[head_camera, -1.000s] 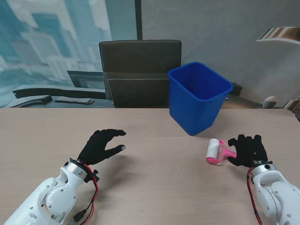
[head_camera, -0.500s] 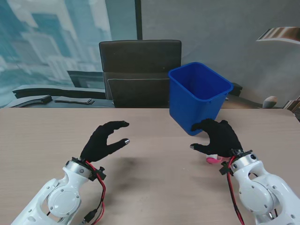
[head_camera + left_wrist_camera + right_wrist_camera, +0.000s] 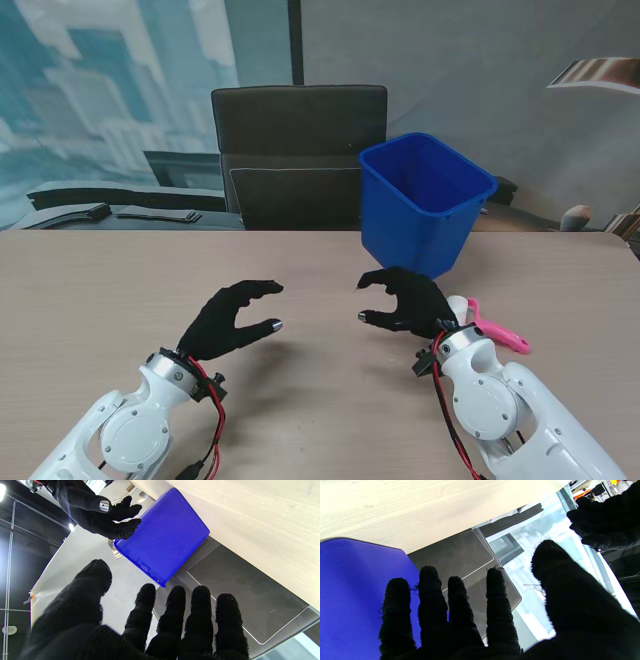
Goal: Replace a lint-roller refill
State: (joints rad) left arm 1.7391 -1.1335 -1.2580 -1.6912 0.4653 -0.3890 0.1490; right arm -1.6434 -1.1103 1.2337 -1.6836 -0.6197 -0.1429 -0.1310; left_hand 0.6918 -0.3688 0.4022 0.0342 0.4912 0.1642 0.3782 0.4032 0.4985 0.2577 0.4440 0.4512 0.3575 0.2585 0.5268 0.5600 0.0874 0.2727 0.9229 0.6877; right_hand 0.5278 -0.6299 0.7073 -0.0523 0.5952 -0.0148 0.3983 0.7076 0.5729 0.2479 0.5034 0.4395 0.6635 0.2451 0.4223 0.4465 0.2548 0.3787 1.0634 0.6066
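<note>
Stand view: left hand (image 3: pixel 232 316) and right hand (image 3: pixel 405 298) hover mid-frame over the table (image 3: pixel 90 300), facing each other, each with fingers curled apart and holding nothing. Lint roller (image 3: pixel 487 326) lies at centre-right, pink handle showing, roll mostly hidden behind the right wrist. Blue bin (image 3: pixel 425 205) stands in the upper centre-right. Risk: the right forearm sits just beside the roller; a swing could knock it off position.

Premises are presenting as an office: a pale wood-grain desk (image 3: pixel 100 290) is facing a dark padded chair (image 3: pixel 298 150) at its far edge, grey partition panels (image 3: pixel 450 60) are standing behind.
</note>
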